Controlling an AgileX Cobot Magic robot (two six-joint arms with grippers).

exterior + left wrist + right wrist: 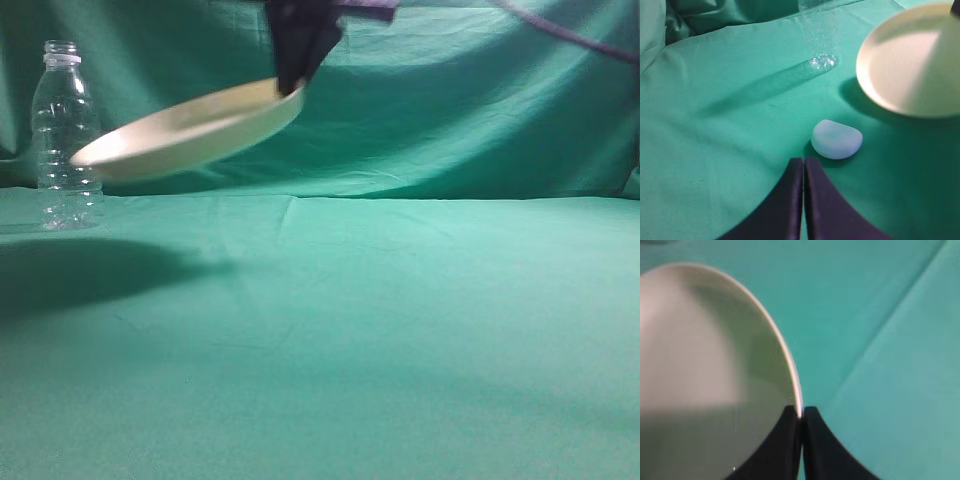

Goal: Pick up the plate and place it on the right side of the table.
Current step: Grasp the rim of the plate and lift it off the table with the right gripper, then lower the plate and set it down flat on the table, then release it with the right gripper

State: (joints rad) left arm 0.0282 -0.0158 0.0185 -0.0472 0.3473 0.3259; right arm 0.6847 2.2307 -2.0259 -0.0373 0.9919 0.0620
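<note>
A: Far left, exterior view. What stands there?

B: A clear bottle [66,135], upright on the table [380,330], close to the draped green backdrop [480,110]. Empty, as far as I can tell.

A: Next along?

B: The plate [190,133], in the air, clear of the cloth. It tilts, left edge low and overlapping the bottle from this angle, right edge high. A broad dark shadow lies on the table below it, at left.

A: What holds it?

B: The right gripper [292,82], coming down from the top edge, pinching the plate's raised right rim. The right wrist view confirms it: the two dark fingers [790,440] are pressed together with the thin rim caught between them.

A: And the left gripper?

B: Seen only in the left wrist view. The left gripper [803,165] has its fingers together, nothing between them, poised above the cloth.

A: Anything near it?

B: A small pale rounded lump [836,139] on the cloth just beyond the fingertips. Bottle base further off, plate up at right.
</note>
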